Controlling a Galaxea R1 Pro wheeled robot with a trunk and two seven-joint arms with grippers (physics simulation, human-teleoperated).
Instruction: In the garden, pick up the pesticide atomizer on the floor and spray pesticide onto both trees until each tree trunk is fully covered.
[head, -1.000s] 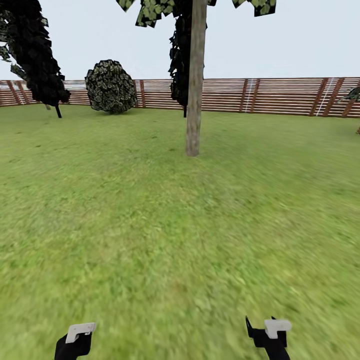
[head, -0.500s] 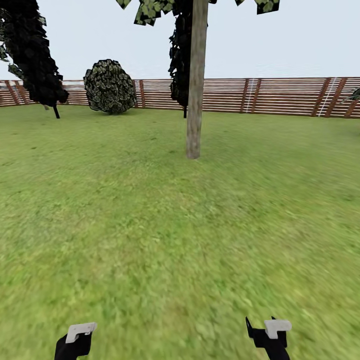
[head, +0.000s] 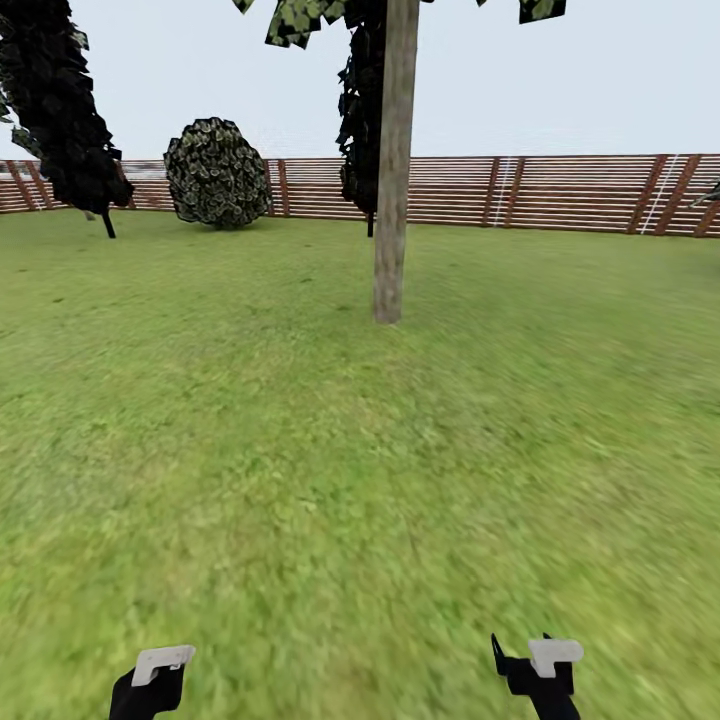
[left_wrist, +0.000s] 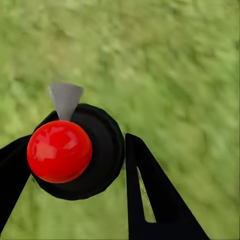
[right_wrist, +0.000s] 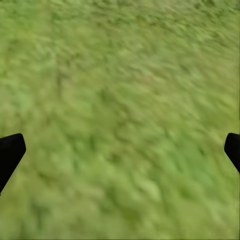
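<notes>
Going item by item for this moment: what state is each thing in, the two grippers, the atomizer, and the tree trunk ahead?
left gripper: shut on the atomizer.
atomizer: held between the jaws, off the lawn.
right gripper: jaws wide apart, nothing between them.
tree trunk: upright, bare; no spray coating visible.

Your atomizer (left_wrist: 75, 152) sits at lower left of the left wrist view: black round body, glossy red cap, grey nozzle. In the head view, one tree trunk (head: 392, 170), pale grey-brown and upright, rises at top centre from the lawn (head: 360, 460).
</notes>
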